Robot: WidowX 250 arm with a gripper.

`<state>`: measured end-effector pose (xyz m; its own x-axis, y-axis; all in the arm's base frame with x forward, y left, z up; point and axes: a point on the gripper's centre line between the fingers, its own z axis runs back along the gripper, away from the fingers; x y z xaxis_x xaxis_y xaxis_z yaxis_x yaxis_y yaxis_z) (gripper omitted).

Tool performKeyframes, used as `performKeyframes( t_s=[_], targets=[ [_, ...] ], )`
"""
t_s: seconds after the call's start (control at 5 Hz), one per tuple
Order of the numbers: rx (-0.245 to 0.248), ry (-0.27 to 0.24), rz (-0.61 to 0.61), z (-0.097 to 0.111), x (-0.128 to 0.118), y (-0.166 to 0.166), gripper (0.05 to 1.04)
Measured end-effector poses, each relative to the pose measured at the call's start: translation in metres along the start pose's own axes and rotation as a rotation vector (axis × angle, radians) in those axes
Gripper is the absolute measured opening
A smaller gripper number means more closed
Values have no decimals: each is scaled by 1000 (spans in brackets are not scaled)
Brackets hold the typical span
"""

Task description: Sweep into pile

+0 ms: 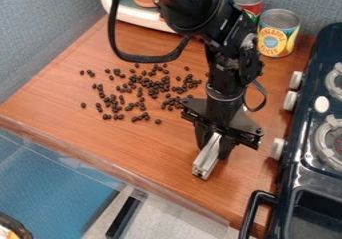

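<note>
Nearest, the bench (pixel 133 155) ends in a slanting front edge. Just inside it, the gripper (pixel 216 145) has its fingers closed on a silver bar (pixel 206 158), a strip of wood separating it from the stove (pixel 308 175) at right. Farther back and left, dark beans (pixel 158 87) lie loosely scattered, well apart from the bar. Beyond stand two cans (pixel 276 44).

Illumination is moderately bright and diffuse across the table (pixel 120 143). Soft sheen lies along its front edge; small highlights mark the black arm (pixel 194 13), the stove's (pixel 302 179) glossy rim and the can lids (pixel 280 18).
</note>
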<state>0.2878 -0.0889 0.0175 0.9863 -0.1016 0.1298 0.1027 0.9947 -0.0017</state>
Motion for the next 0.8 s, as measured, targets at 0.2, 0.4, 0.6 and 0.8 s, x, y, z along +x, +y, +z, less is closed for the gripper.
performKeyframes(
  t_s=[0.2,0.4,0.6,0.8],
  targets=[
    [-20,-7,70,13,4,6,373],
    [-73,-83,161,53,16,18,373],
    [-99,-148,264,87,17,38,373],
    [-61,-175,411,101,9,71,373]
  ],
)
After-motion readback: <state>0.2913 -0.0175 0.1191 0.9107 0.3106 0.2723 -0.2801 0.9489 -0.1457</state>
